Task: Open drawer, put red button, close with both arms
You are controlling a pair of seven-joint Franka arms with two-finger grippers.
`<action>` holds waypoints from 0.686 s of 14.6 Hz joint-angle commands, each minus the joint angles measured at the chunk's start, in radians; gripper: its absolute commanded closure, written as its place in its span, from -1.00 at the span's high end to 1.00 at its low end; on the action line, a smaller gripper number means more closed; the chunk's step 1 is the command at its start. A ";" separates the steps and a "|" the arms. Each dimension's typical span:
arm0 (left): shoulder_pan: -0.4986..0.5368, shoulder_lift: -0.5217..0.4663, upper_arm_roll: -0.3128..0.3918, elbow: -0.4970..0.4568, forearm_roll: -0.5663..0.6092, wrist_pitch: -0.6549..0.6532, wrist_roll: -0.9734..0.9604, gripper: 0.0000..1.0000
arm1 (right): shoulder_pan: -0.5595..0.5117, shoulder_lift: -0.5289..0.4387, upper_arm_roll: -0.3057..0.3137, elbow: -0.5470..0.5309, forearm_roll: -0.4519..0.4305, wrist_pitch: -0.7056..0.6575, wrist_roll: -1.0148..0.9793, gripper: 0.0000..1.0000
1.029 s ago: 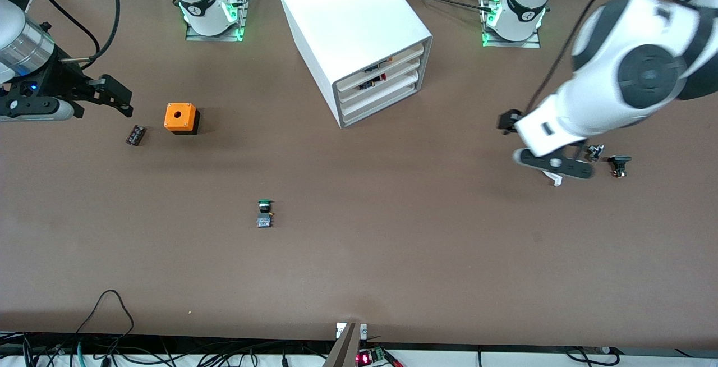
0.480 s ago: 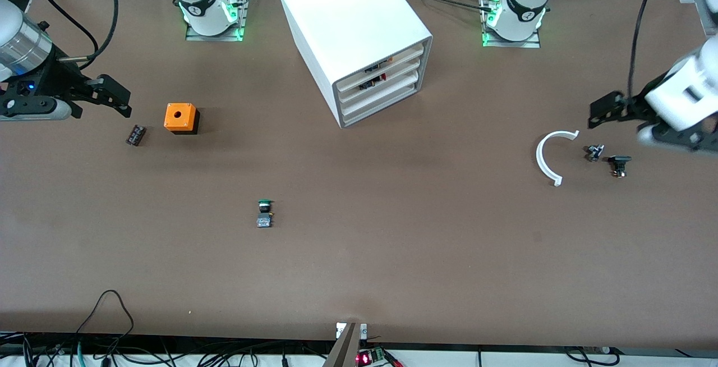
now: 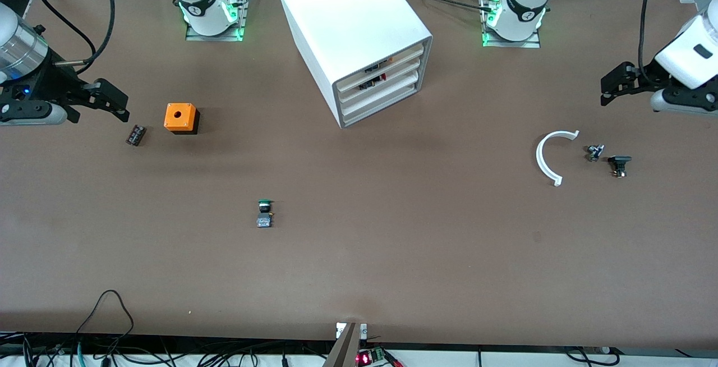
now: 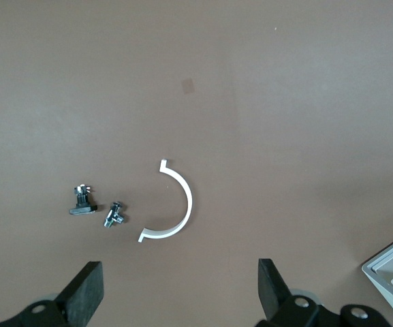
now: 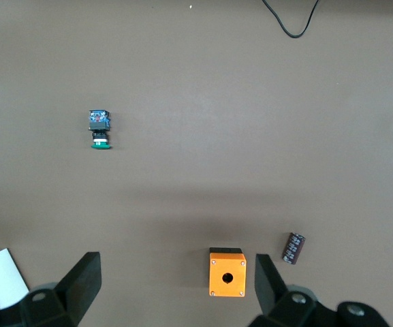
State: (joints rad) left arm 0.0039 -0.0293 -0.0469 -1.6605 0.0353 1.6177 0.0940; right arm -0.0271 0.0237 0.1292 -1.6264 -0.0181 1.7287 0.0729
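Bench (image 3: 426, 255): it carries the loose parts. None lies in front of the cabinet, so nothing there can jam a drawer.
Cabinet (image 3: 350, 24): it stands at the top centre of the front view. A one-sided push could turn it on the bench.
Drawer (image 3: 387, 78): second from the top, it looks about level with the other three. If it sits slightly proud, the closing step is not finished.
Left gripper (image 3: 614, 83): it waits at the frame's edge at the left arm's end, over bare bench near a white arc (image 3: 549, 156). Its fingers (image 4: 84, 296) are spread wide and hold nothing.
Right gripper (image 3: 115, 100): it waits at the right arm's end of the frame, near an orange box (image 3: 180, 118). Its fingers (image 5: 84, 283) are wide apart and empty.
Green button (image 3: 264, 212): it lies in the lower middle and could be taken for the red one.
Red button (image 3: 371, 82): none lies on the bench. A small red-and-dark glint at the drawer's slot is probably it, and it may snag there.
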 commanded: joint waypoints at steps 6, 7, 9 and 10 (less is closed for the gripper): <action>-0.005 -0.003 0.002 -0.002 -0.020 -0.002 -0.029 1.00 | -0.016 0.012 0.018 0.023 0.003 -0.017 0.002 1.00; -0.005 -0.003 0.002 -0.001 -0.021 -0.004 -0.037 1.00 | -0.016 0.012 0.018 0.023 0.003 -0.017 -0.001 1.00; -0.005 -0.004 0.001 -0.001 -0.023 -0.007 -0.048 1.00 | -0.016 0.012 0.018 0.023 0.003 -0.017 -0.002 1.00; -0.005 -0.006 0.001 -0.001 -0.023 -0.007 -0.048 1.00 | -0.014 0.012 0.018 0.023 0.003 -0.017 -0.002 1.00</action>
State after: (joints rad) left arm 0.0035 -0.0295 -0.0483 -1.6640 0.0266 1.6177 0.0613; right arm -0.0271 0.0284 0.1308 -1.6257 -0.0182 1.7283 0.0729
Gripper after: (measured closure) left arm 0.000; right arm 0.000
